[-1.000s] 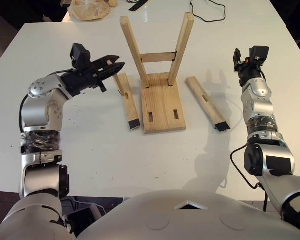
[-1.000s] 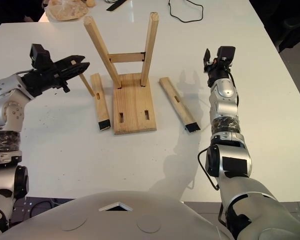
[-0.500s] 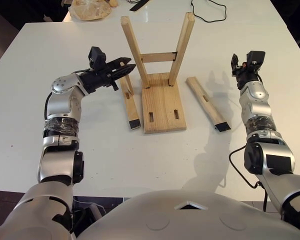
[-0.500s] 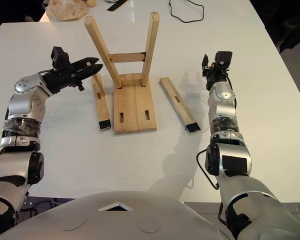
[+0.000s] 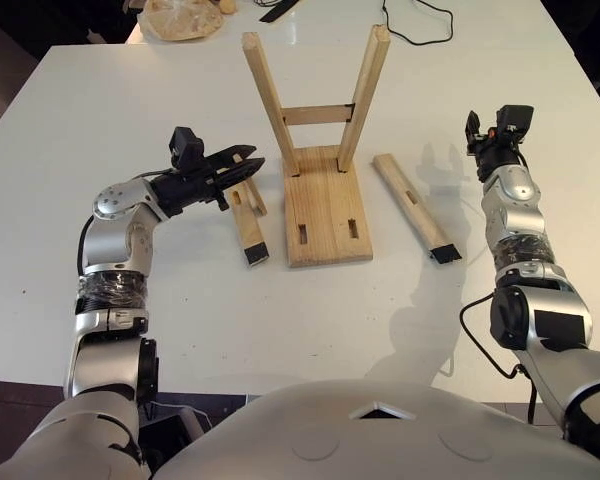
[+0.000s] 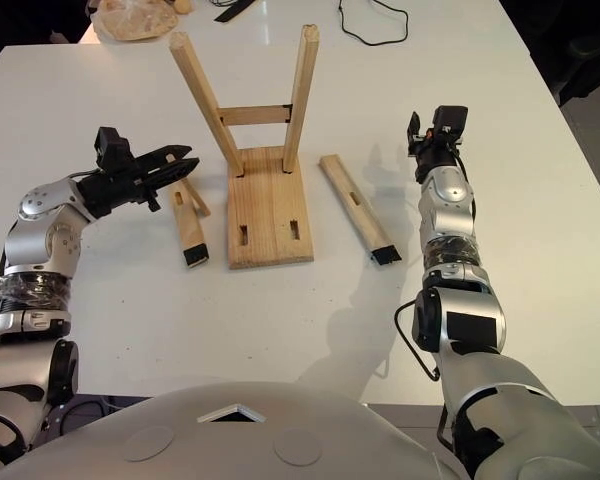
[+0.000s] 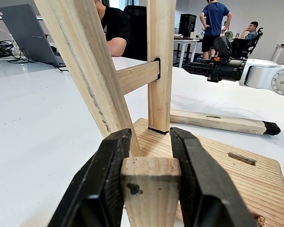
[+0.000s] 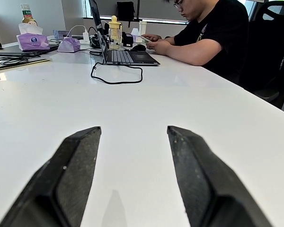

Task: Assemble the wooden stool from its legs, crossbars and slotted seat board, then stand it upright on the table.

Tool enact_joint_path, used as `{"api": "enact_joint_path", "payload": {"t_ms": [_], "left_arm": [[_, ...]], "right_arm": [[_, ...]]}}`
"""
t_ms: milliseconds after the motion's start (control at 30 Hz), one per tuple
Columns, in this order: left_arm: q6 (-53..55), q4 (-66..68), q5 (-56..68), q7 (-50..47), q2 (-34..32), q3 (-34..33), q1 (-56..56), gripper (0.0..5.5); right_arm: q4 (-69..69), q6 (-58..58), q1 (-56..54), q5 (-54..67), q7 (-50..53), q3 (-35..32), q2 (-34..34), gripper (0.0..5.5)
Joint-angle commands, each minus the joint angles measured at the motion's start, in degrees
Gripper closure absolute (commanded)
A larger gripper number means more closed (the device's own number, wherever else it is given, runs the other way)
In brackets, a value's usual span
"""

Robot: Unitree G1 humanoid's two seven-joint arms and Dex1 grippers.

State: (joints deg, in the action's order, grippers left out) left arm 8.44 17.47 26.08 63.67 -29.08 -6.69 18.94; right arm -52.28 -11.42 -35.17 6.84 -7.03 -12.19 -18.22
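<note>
The slotted seat board lies flat mid-table. Two legs joined by a crossbar stand up from its far end. My left gripper is shut on the upper end of a short crossbar, above a loose leg, which lies left of the board with its black foot toward me. In the left wrist view the fingers clamp that crossbar's end face. A second loose leg lies right of the board. My right gripper hovers open, right of that leg; its jaws stand wide apart in the right wrist view.
A plastic bag, a black cable and a dark object lie along the table's far edge. White tabletop stretches between the board and the near edge.
My left gripper came in from the left, shut on the short crossbar's upper end, and the loose leg moved left and toward me. The right arm barely shifted.
</note>
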Motion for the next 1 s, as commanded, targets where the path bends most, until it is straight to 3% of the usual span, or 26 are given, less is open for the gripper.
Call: {"api": "enact_joint_path", "payload": {"t_ms": [33,1000], "left_arm": [[1.5,-2.2,0.6,-1.1,-0.6,-1.0,-0.9,4.2],[2.6,-6.7,-1.1,0.6,-4.7,1.6,-10.8,4.2]], "right_arm": [[0.1,-0.1,0.0,0.1,0.2,-0.4,-0.2,2.93],[-1.0,-1.6,1.4,-0.9,0.8,0.1,-0.2,2.93]]}}
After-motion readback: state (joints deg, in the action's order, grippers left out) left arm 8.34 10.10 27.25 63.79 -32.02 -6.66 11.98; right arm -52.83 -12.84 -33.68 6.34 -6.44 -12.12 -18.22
